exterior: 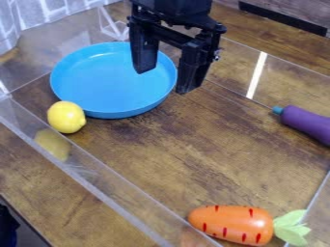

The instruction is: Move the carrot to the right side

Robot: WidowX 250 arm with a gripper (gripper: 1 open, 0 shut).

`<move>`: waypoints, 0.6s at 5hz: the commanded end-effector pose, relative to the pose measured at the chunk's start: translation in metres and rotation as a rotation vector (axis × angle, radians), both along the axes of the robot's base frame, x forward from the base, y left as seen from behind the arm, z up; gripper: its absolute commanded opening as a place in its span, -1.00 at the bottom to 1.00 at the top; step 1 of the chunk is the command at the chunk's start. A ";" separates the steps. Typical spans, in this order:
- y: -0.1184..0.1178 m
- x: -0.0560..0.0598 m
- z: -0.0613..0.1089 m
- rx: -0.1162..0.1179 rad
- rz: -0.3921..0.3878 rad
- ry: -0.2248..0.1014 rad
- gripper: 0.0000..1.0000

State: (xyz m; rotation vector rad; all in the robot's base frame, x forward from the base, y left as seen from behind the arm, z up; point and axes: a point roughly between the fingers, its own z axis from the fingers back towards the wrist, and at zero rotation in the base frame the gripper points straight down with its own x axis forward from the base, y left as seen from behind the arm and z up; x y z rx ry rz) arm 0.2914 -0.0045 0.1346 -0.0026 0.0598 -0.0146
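The carrot (233, 223) lay at the bottom edge of the view, right of centre, resting on its side on the dark wooden table (194, 145). Its glossy orange body pointed left, and its light green leafy top (294, 228) pointed right, toward the corner of the picture. Nothing touched it.

The hand (171, 71) hung at the top of the view, well apart from the carrot, its two black fingers (149, 54) pointing down with a clear gap between them. It stood wide open and held nothing. It was over the right rim of the blue plate (77, 77) (whether the fingertips touched the plate or hovered above it could not be told from this angle).

The blue plate sat in the upper left part of the table, round and shallow. A yellow lemon (68, 117) rested just beside its lower left edge, close to or touching the rim. A purple eggplant (310, 123) lay at the right edge of the view, partly cut off, with its green stem end toward the left. It was well apart from both the hand and the carrot.

Clear plastic walls (77, 164) ran around the work area, one crossing diagonally in front of the lemon and down toward the carrot.
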 end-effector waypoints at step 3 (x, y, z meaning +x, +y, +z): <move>-0.085 -0.021 -0.053 0.000 -0.145 0.016 1.00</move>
